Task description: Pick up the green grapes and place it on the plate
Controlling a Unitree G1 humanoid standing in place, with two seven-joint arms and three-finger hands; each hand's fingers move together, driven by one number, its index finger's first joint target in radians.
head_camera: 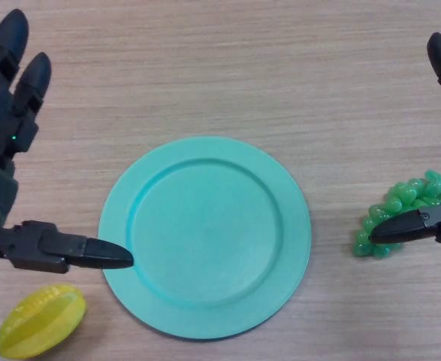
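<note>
Glistening green grapes (402, 214), knobbly translucent bunch

My right hand (438, 222) runs off the right edge: only the thumb tip and one fingertip at top right show, palm out of frame, so grip can't be judged fully. Thumb tip covers part of the green grapes (402, 210), and whether it touches them or sits just above, can't tell. The bunch's far side sits v. close to the edge, behind my hand. My left hand (6, 165) is cut by the left edge; palm and wrist mostly gone. Its thumb overlaps the plate (205, 316) rim; contact unclear. Yellow starfruit (41, 322) is clipped at the bottom edge.
</note>
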